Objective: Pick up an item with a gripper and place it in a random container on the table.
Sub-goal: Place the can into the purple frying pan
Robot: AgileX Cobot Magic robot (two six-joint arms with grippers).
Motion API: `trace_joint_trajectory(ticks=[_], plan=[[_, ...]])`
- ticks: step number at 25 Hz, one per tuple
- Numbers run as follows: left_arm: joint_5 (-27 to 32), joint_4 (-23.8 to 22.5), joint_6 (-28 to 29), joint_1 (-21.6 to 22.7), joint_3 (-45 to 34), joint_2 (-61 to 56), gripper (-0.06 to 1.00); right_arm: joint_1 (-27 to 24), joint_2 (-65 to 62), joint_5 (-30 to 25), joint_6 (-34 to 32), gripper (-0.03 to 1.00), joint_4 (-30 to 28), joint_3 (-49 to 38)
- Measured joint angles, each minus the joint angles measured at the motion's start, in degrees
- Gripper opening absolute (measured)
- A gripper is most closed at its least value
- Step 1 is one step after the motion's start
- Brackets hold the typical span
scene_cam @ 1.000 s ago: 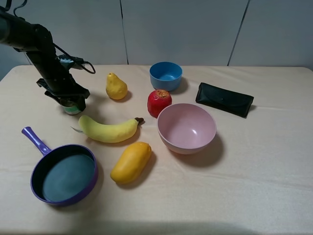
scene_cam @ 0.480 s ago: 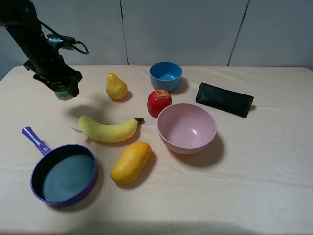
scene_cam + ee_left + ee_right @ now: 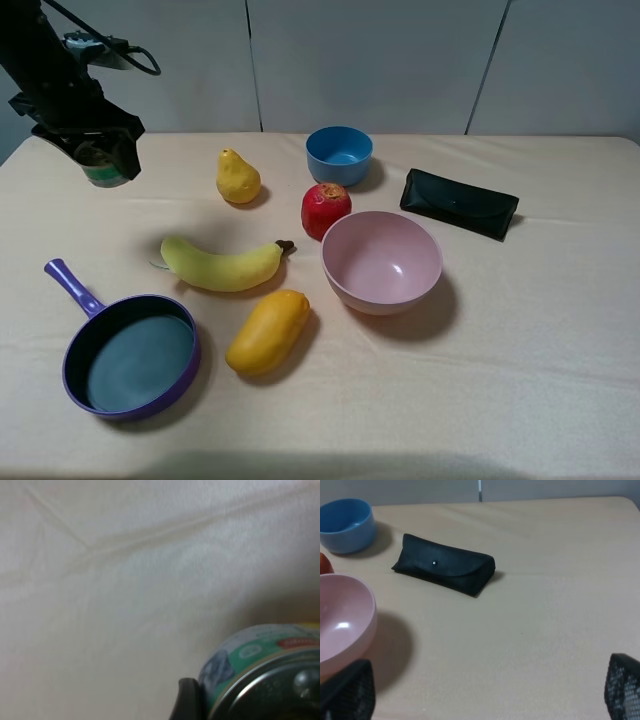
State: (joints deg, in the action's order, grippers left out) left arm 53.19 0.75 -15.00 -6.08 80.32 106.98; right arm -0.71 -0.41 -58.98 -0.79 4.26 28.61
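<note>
My left gripper (image 3: 100, 155) is shut on the small tin can (image 3: 102, 173) with a green-and-white label and holds it in the air above the far left of the beige table (image 3: 520, 350). In the left wrist view the can (image 3: 260, 672) fills the corner, with one dark fingertip (image 3: 186, 702) against its side. The purple frying pan (image 3: 135, 360) with a dark teal inside lies at the front left, well nearer the camera than the can. My right gripper (image 3: 485, 685) is open and empty over bare cloth; it is out of the exterior view.
A yellow pear (image 3: 238, 177), banana (image 3: 220, 265) and mango (image 3: 267, 331) lie between the can and the middle. A blue bowl (image 3: 339, 155), red fruit (image 3: 326, 208), pink bowl (image 3: 381, 262) and black case (image 3: 459, 202) sit further right.
My left gripper has lifted the can off the table beside the banana and carried it up and toward the far left.
</note>
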Motion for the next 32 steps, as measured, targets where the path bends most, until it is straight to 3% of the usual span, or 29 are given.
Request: trace_joint_trajectory(ticks=[17,32], plan=[[14.3,1.3,0.7,0.0,-0.2,-8.1,0.63,0.0,0.0,0.0,0.0,0.69,0.0,0.0],[14.3,1.3,3.9,-6.3,-9.5,-16.9,0.63,0.0,0.0,0.0,0.0,0.69,0.0,0.0]])
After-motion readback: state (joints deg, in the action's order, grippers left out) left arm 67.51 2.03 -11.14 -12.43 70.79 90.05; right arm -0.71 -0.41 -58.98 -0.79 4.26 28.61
